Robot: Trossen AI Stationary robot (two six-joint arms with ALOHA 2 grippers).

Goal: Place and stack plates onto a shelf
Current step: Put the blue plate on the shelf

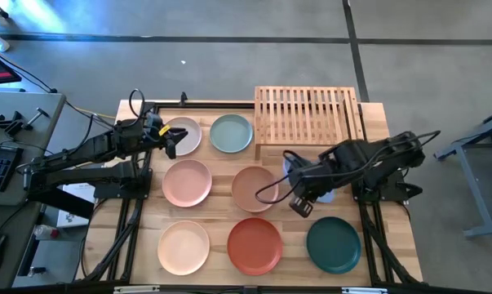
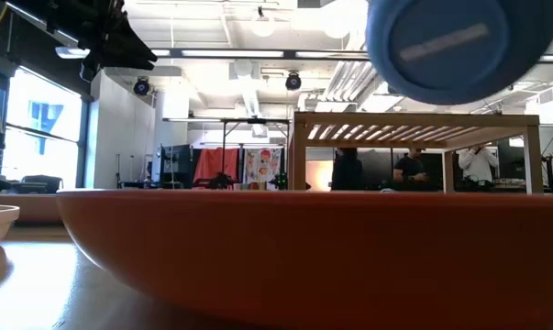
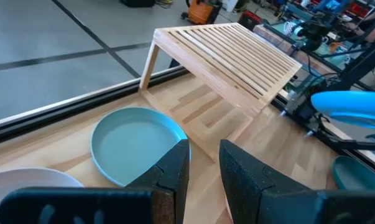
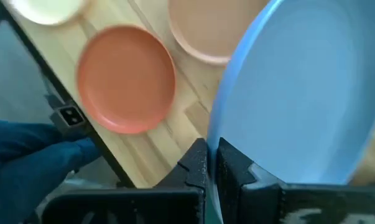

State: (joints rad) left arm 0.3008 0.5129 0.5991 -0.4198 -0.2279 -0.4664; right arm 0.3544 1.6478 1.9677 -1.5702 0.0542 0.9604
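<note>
Right end effector (image 4: 207, 163) clamped on blue plate (image 4: 299, 93) rim, lifted above bench (image 1: 221, 167), left end effector (image 3: 203, 171) slightly parted over off-white plate (image 1: 183, 135), shelf (image 1: 307, 114) bare

High view straight down; low view table-level, against orange-red plate (image 2: 313, 247); both share shelf (image 1: 308, 111).

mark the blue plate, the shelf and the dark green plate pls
blue plate (image 4: 299, 93): right wrist view, on its inner face, rim clamped in the right gripper (image 4: 211, 163).
shelf (image 1: 307, 114): high view, middle of the slatted top.
dark green plate (image 1: 334, 243): high view, centre of the plate.
</note>
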